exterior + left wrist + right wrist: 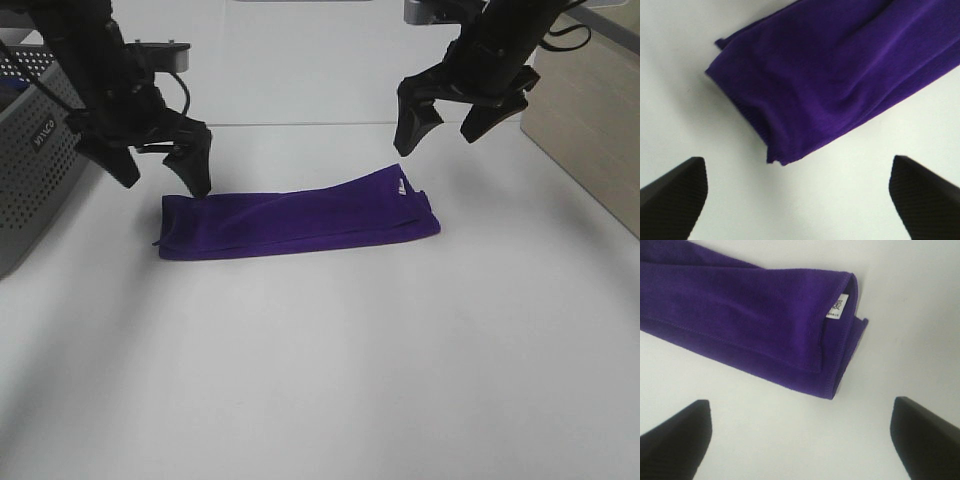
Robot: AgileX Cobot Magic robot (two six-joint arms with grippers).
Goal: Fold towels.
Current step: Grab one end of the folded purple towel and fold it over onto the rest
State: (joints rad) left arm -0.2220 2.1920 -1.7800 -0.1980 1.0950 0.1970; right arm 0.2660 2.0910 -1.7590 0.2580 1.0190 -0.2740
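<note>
The deep purple towel (300, 222) lies on the white table, folded into a long narrow strip running left to right. Its small white tag (400, 186) shows near the right end, also in the right wrist view (838, 307). My left gripper (160, 172) is open and empty, hovering just behind the towel's left end (805, 95). My right gripper (460, 120) is open and empty, raised above and behind the towel's right end (765, 325). Neither gripper touches the cloth.
A gray perforated basket (30, 170) stands at the left edge of the table. A light wooden panel (590, 120) stands at the far right. The white table (330, 370) spreads in front of the towel.
</note>
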